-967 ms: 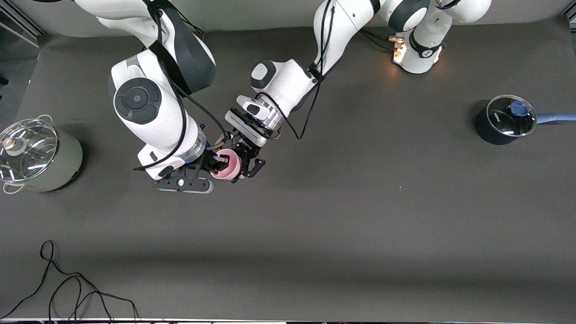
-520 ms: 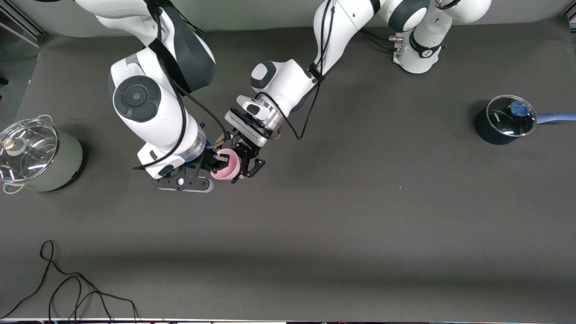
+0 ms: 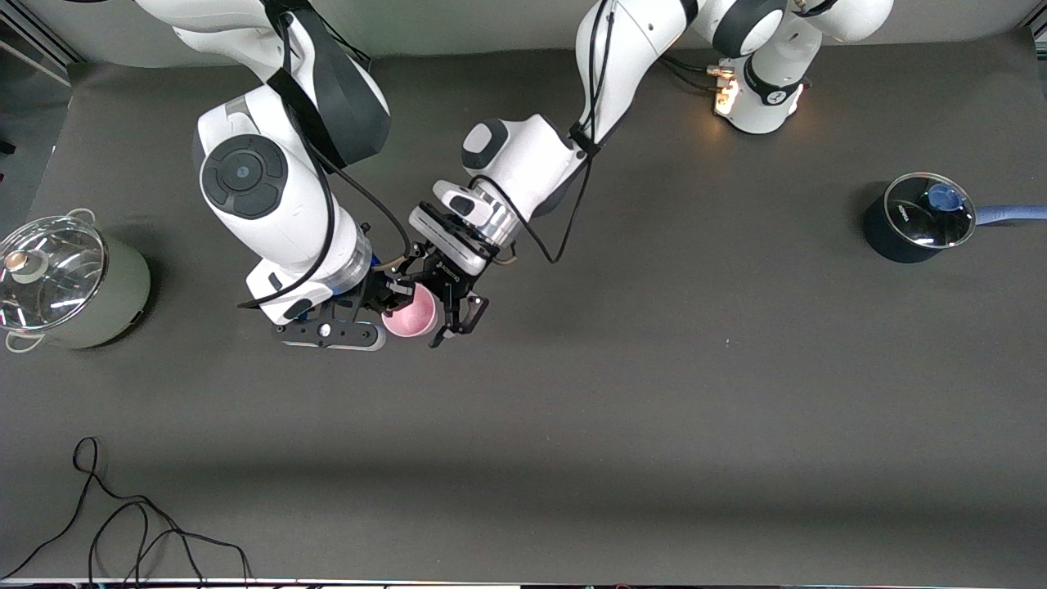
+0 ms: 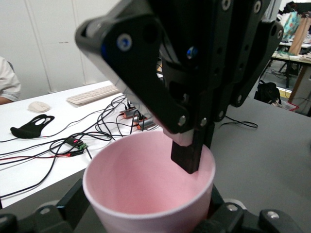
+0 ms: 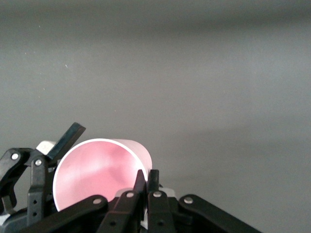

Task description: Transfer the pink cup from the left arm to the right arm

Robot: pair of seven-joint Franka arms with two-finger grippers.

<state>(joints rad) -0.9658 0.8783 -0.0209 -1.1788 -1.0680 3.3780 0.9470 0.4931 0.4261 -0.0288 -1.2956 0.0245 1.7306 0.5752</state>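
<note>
Over the table's middle, toward the right arm's end, both grippers meet at the pink cup [image 3: 411,313], which hangs in the air, clear of the mat. Right gripper [image 3: 386,296] is pinched tight on the cup's rim: in the left wrist view one finger [image 4: 190,154] dips inside the cup [image 4: 146,187] against the wall, w/ the other outside. Right wrist view shows the same, two fingertips [image 5: 146,187] squeezed together over the rim of the cup [image 5: 99,172]. Left gripper [image 3: 446,315] sits around the cup too, but its jaws are spread wide, fingers standing off either side, not pressing the wall as far as I can see. So the cup's weight is on the right gripper alone. Elsewhere: grey-green pot w/ glass lid [image 3: 61,282] at the right arm's end, dark blue saucepan [image 3: 916,219] at the left arm's end, black cable [image 3: 123,532] looped nearer the front camera.
</note>
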